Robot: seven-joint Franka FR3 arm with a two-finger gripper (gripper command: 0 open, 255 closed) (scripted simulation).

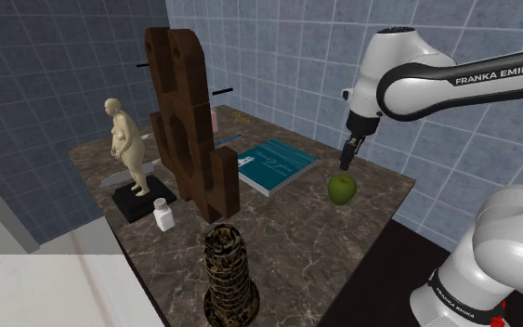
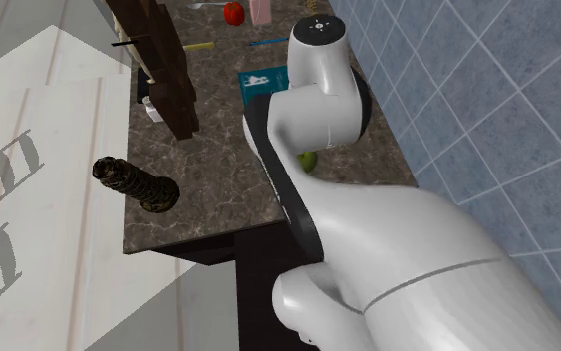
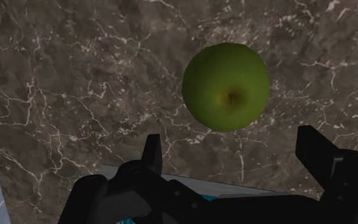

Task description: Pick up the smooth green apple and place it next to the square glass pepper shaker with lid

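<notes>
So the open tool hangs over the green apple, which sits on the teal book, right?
No. The open tool hangs over the green apple, but the apple sits on the marbled counter beside the teal book; the shoulder view shows that.

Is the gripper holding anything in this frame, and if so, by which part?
Nothing is held. The gripper stands open above the green apple, which rests untouched on the dark veined countertop.

Apple [image 1: 342,189] on the counter [image 1: 287,237] at the shoulder view's centre right, gripper [image 1: 346,168] just above it, book [image 1: 276,165] to its left, carving [image 1: 189,121] mid-frame, shaker [image 1: 164,215] and figurine [image 1: 127,147] further left, tower [image 1: 228,274] at lower centre
</notes>
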